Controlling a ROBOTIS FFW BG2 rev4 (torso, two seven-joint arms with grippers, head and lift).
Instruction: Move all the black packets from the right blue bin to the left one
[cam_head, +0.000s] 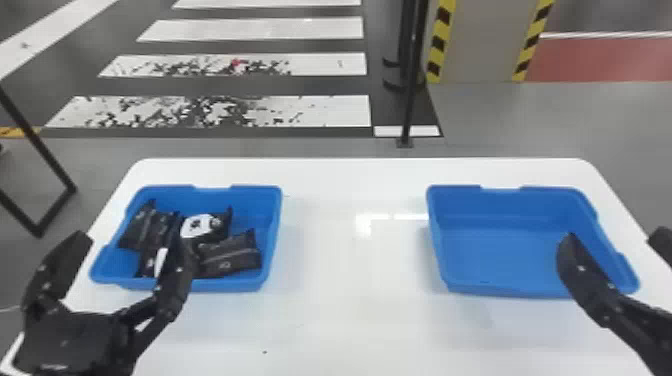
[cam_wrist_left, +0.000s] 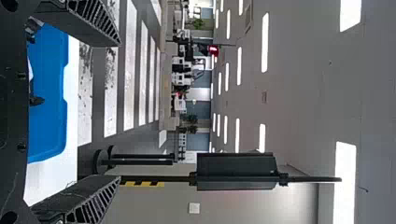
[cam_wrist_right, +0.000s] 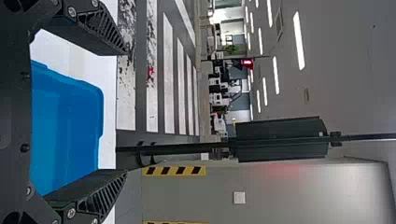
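My left gripper (cam_head: 131, 240) was wide open, its two flat fingers well apart and nothing held between them. In the head view its inner finger crossed in front of the left bin's near rim, while the outer one was just beside the bin's left side, toward the left edge of the table (cam_head: 357, 310). My right gripper (cam_head: 614, 240) was spread wide as well, with nothing in its grasp. Its inner finger showed against the right bin's near right part, and its other finger was out past the table's right edge in my head view.

I had the black packets (cam_head: 231, 256) in the left blue bin (cam_head: 256, 197), at least four of them, bunched up and partly overlapping. One near the middle carried a white patch (cam_head: 196, 226), and my inner left finger partly hid the one nearest the near rim.

That bin sat toward the table's far left corner, and the right blue bin (cam_head: 505, 205) toward the far right one, a broad stretch of white between them. Beyond the far edge I saw white floor stripes (cam_head: 260, 29) and a black post (cam_head: 413, 75).
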